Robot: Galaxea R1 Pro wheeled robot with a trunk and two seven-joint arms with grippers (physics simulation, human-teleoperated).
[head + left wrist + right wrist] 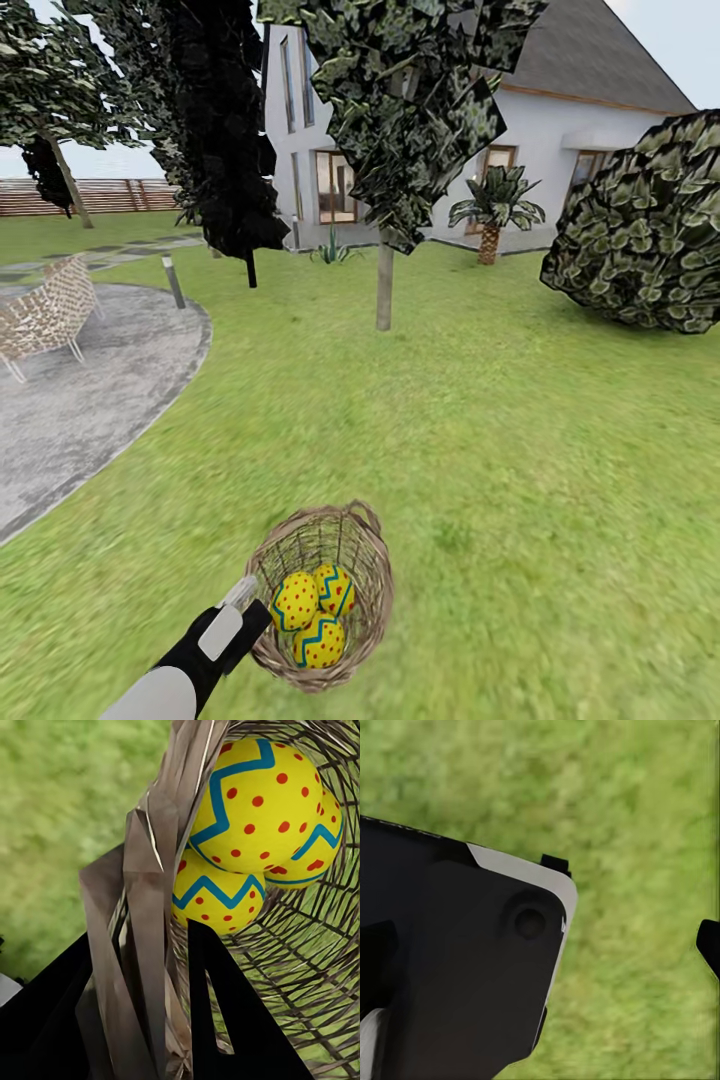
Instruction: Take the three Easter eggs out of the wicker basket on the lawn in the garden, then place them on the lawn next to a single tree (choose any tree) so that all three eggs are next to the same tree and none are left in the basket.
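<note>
**Basket and eggs ride toward the tree in one grip**

Clamped on the basket's near rim, the left gripper (243, 598) enters from the lower left of the head frame; the left wrist view shows one black finger (225, 1020) inside the weave and the other outside, pinching the wall. That wicker basket (362, 600), brown, round and tapering, sits low in the frame, centre, tilted toward the camera. Three Easter eggs (315, 612) huddle inside, yellow with red dots and blue zigzag bands, touching one another. With the eggs this deep inside, a jolt is unlikely to roll an egg out onto the lawn (520, 440) short of the goal, but a rim pinch may slip. Beyond, in mid-frame, stands the pale-trunked tree (384, 285), well apart from the basket. The right gripper (712, 945) hangs over grass; whether its jaws are parted cannot be told.
</note>
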